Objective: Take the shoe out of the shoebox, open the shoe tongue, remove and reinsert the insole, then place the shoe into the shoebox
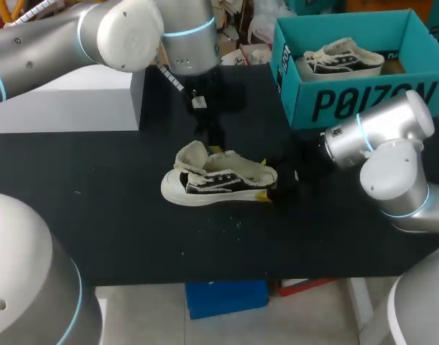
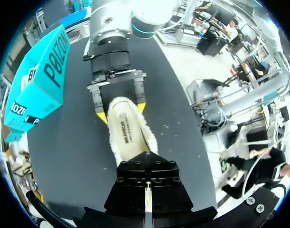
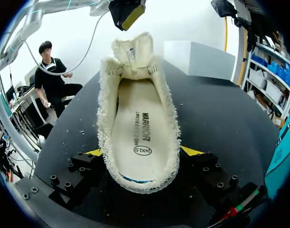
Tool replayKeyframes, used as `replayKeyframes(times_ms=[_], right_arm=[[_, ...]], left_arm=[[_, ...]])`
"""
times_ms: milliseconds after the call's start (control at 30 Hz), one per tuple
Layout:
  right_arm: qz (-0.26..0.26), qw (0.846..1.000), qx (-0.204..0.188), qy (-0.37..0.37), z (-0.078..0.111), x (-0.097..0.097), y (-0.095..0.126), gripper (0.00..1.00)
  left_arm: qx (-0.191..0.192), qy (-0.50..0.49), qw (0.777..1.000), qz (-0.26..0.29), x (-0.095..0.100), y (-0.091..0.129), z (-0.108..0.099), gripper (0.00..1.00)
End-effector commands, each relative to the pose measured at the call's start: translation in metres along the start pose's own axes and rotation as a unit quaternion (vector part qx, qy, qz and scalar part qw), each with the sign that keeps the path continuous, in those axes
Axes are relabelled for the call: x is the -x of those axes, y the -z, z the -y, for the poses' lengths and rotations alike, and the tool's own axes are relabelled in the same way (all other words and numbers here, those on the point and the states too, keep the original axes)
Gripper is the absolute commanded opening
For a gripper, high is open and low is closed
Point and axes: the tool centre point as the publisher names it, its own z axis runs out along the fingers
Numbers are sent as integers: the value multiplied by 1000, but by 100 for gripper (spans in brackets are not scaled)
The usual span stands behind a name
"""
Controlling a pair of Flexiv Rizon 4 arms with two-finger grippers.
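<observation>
In the head view, the right gripper (image 1: 266, 180) is clamped on the heel of the shoe (image 1: 219, 181), one yellow tip on each side. The shoe lies on the black table (image 1: 97, 215) with its toe pointing away from that gripper. The left gripper (image 1: 213, 144) hangs just above the raised tongue (image 1: 192, 154); it is closed. The teal shoebox (image 1: 348, 100) stands behind the right gripper and holds a second shoe (image 1: 341, 57). A white block (image 1: 68, 108) sits well off to the left gripper's side.

In the left wrist view, the shoe (image 2: 130, 135) stretches ahead of the left gripper (image 2: 147, 187), with its insole (image 2: 128, 130) showing. At the far end, the right gripper (image 2: 121, 110) pinches the heel. The shoebox (image 2: 45, 80) stands beside that gripper.

In the right wrist view, the heel sits between the right gripper's (image 3: 142, 152) tips, both gripping its sides below the fleecy collar. The insole (image 3: 140, 133) lies flat inside the shoe (image 3: 107, 118). The left gripper (image 3: 128, 12) hovers ahead, over the upright tongue (image 3: 132, 52).
</observation>
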Motion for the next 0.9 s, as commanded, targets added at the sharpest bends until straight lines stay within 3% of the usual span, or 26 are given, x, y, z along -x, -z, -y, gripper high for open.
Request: replayKeyframes(times_ms=[33,333,900], right_arm=[[0,1000,-1,-1,0,1,-1,0],[0,1000,-1,-1,0,1,-1,0],[0,1000,-1,-1,0,1,-1,0]], left_arm=[[-11,-77,995,-65,13,-10,-4,0],[-8,-7,997,-81,19,-22,-10,0],[-10,-26,997,-72,20,-20,-6,0]])
